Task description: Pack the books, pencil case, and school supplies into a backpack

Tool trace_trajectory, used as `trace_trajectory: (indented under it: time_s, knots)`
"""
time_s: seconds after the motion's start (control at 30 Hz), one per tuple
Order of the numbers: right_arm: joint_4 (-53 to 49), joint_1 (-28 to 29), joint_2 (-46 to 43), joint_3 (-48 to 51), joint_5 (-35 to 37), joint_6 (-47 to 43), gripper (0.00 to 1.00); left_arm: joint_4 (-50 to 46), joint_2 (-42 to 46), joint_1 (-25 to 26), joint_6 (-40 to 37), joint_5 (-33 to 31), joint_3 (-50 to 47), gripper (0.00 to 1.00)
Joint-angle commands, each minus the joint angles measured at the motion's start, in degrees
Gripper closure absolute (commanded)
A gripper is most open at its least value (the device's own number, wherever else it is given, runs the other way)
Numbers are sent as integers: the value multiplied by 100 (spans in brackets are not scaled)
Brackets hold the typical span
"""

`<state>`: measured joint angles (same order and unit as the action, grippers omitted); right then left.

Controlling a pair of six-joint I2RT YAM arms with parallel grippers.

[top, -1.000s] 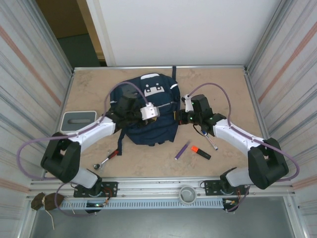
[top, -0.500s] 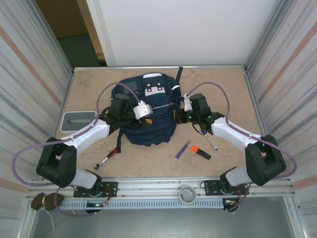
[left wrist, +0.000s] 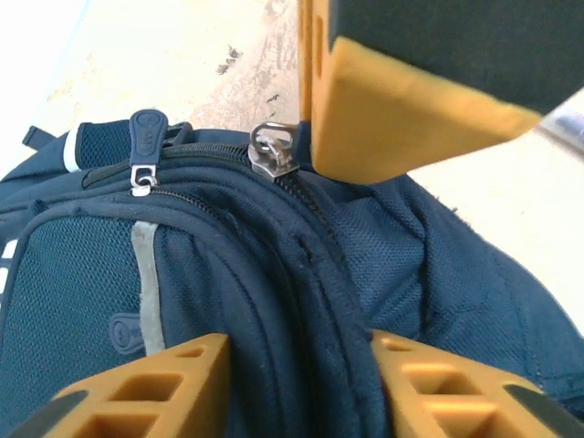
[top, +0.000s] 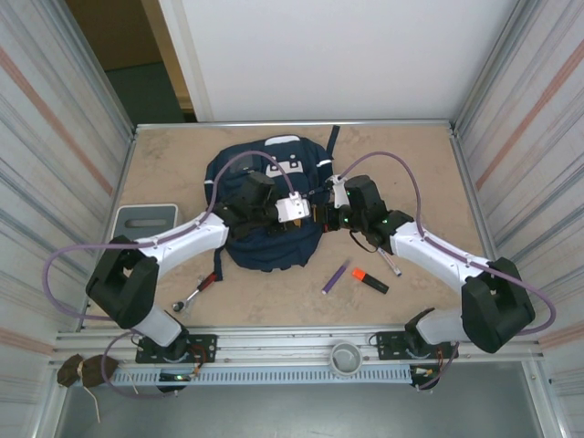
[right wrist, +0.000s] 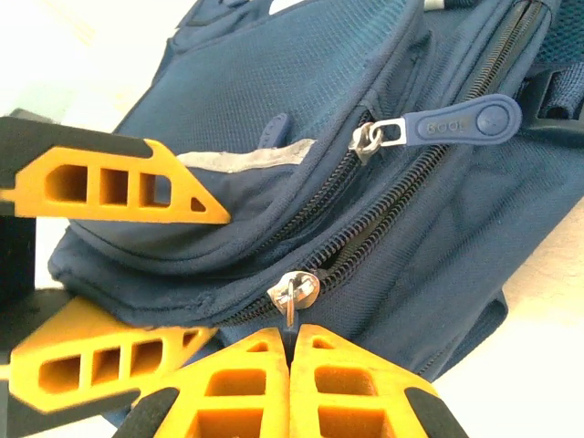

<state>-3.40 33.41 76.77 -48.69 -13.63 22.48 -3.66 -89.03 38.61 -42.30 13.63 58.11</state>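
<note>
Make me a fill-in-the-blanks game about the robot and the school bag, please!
1. The backpack is dark ___.
2. The right gripper pinches a silver zipper pull on the ___.
3. Beside the orange highlighter on the table lies a pen coloured ___.

Missing words: blue; backpack; purple.

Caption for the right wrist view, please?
Right gripper pinches a metal zipper pull on the navy backpack while left gripper clamps the fabric beside it.
</note>
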Motion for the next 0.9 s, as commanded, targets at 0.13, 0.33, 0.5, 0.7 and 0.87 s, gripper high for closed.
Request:
trace_trajectory:
  time_s: [0.13, 0.33, 0.5, 0.7, 0.87]
  knots:
    - [-459, -531, -13, -251, -93, -247, 100, 566, 913, -843, 34, 1963, -669, 91]
    - [-918, -1111, 760, -743, -362, -312, 100, 808, 1474, -1514, -5, 3201, -1203, 90]
    - [-1072, -1187, 1223, -1082, -273, -394, 100, 918, 1461, -1597, 62, 3376, -1219, 89]
    - [-706, -1152, 776, -815, -1327, -987, 91, 742, 1276, -1601, 47, 3407, -1044, 89]
    - [-782, -1144, 423, -747, -2390, -1775, 66, 823, 1276, -1602, 47, 3448, -1103, 89]
